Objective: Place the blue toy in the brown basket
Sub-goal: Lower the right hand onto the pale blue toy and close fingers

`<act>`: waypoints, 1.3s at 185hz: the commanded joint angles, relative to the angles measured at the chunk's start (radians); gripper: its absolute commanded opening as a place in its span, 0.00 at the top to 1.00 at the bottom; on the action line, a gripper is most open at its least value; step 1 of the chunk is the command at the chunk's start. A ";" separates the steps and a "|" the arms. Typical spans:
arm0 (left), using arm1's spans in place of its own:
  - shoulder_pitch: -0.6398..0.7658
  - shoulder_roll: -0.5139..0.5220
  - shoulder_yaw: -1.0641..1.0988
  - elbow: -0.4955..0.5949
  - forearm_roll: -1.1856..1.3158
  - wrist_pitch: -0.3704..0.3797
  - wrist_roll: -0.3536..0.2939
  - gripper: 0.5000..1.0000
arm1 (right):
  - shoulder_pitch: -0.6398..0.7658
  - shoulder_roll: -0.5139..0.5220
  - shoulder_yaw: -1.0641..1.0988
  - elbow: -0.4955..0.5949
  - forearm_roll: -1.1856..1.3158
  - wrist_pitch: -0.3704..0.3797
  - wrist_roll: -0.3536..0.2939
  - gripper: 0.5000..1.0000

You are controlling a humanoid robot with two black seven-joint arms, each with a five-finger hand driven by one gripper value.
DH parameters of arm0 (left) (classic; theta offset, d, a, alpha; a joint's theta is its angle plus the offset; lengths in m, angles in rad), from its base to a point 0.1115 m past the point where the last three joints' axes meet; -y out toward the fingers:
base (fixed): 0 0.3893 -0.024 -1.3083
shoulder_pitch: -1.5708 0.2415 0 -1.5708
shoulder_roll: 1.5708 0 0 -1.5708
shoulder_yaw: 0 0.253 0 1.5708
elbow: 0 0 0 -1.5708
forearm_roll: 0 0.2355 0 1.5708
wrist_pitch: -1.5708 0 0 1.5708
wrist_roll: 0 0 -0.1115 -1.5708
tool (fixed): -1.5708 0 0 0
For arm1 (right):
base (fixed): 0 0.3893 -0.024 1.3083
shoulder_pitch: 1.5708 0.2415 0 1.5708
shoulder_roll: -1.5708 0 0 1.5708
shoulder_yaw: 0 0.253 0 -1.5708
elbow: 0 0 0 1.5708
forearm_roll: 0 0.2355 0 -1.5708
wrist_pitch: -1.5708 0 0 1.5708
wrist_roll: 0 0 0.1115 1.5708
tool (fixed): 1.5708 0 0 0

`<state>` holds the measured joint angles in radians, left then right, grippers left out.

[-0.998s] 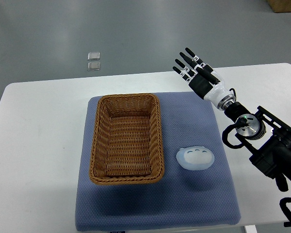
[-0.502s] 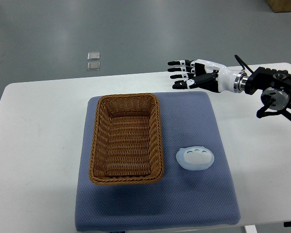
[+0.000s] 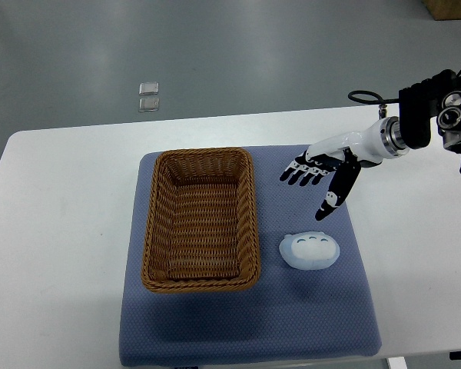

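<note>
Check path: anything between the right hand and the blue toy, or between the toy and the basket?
Nothing visible. The right hand, fingers spread, is above and just behind the blue toy, with only bare blue mat between them. The brown basket sits directly left of the toy, empty; its woven rim is the only thing to lift over.

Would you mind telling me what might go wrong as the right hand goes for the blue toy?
1. The right hand hovers open, beyond the blue toy; the rounded, smooth-looking toy might slip from the fingers.
2. The toy lies close to the brown basket, so a sideways nudge could push it against the rim rather than inside.
</note>
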<state>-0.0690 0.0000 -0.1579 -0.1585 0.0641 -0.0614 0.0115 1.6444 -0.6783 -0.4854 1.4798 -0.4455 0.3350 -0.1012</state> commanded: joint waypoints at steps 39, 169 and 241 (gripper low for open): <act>0.000 0.000 -0.003 0.001 -0.001 0.000 0.001 0.00 | 0.022 0.031 -0.073 0.016 -0.030 -0.021 -0.003 0.17; 0.000 0.000 -0.003 0.005 -0.001 0.002 0.002 0.00 | -0.103 0.026 -0.085 0.048 -0.090 -0.126 0.000 0.18; 0.000 0.000 -0.002 0.001 -0.001 0.002 0.002 0.00 | -0.218 0.037 -0.005 0.043 -0.090 -0.163 0.000 0.18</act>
<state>-0.0690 0.0000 -0.1597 -0.1580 0.0628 -0.0598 0.0141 1.4514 -0.6434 -0.5076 1.5254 -0.5354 0.1772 -0.1012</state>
